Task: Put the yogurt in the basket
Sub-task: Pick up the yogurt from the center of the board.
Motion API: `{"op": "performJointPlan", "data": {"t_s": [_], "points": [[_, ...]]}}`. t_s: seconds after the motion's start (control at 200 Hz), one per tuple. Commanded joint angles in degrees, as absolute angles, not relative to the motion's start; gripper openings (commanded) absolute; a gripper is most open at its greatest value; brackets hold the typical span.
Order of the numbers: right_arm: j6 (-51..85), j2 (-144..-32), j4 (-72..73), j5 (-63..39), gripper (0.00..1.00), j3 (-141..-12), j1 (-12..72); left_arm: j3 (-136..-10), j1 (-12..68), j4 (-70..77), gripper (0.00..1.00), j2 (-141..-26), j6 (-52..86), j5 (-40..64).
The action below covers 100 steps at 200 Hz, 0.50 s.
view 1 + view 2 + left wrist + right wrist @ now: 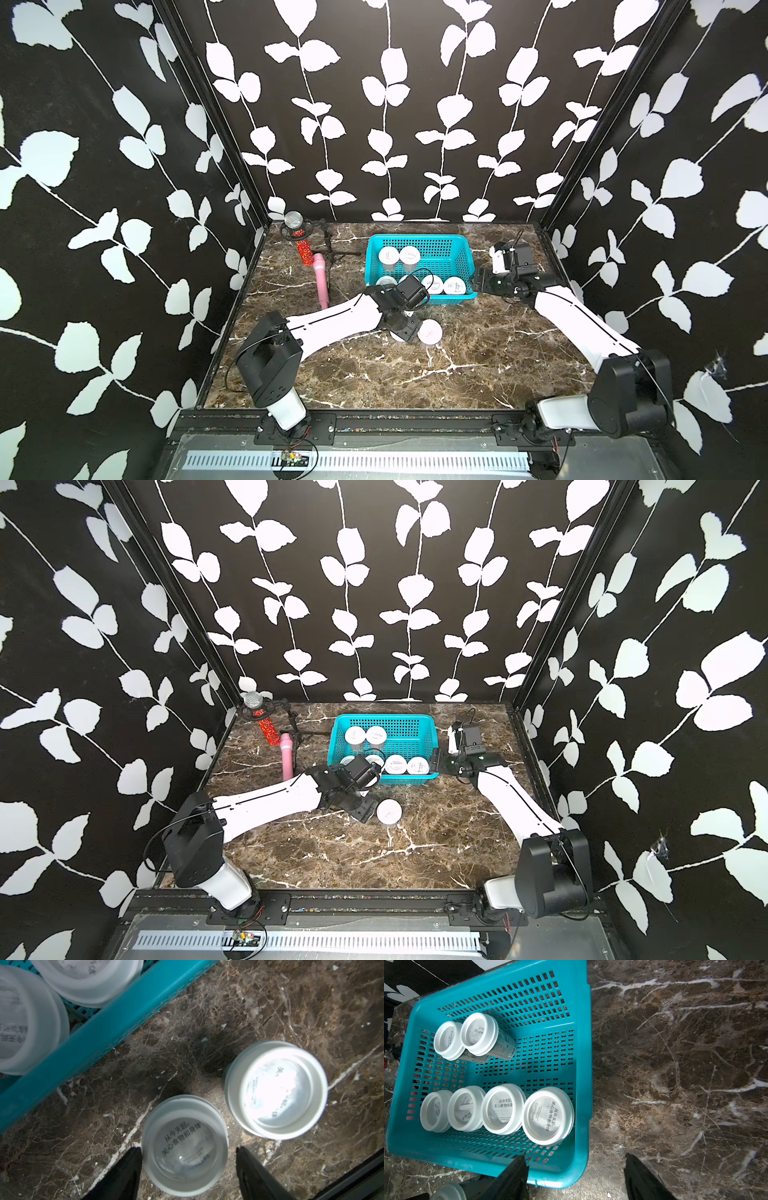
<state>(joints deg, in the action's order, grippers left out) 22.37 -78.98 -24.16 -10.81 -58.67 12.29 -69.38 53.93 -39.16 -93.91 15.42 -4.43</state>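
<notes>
Yogurt = small cups w/ flat white lids and clear sides. Prob. light, thin-walled and smooth, so squeeze gently. Best hold looks like across the body just under the lid lip, which should stop a cup slipping thru. Basket (446, 1153) holds six cups, lids up: a near row (502, 1108) of four along the front wall and a far pair (478, 1032) toward the far-left corner. The rest of the floor is bare, so there's room for more. Two cups are on the table (478, 353) in front of the basket, near each other but apart. Left tool (187, 1149) is spread around the first cup (182, 1167), w/ one finger (133, 1159) at its side and a gap at the other, so not pinching yet. Second cup (276, 1089) stands just beside, free. Right tool (575, 1156) is spread and empty, by the basket's near right corner.
</notes>
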Motion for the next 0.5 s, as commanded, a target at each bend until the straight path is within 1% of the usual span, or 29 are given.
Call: {"op": "performJointPlan", "data": {"t_s": [0.0, 0.345, 0.495], "points": [[22.76, -77.79, -22.67, -11.36, 0.75, -57.22, 12.0, -70.92, 54.31, -40.95, 0.7, -94.17, 14.94, -5.62], [22.76, -78.14, -22.54, -11.53, 0.75, -56.87, 12.04, -70.84, 54.4, -41.18, 0.7, -95.33, 14.94, -6.18], [22.77, -78.37, -22.58, -11.94, 0.75, -56.77, 11.99, -71.0, 54.49, -41.14, 0.68, -95.71, 14.94, -6.66]]}}
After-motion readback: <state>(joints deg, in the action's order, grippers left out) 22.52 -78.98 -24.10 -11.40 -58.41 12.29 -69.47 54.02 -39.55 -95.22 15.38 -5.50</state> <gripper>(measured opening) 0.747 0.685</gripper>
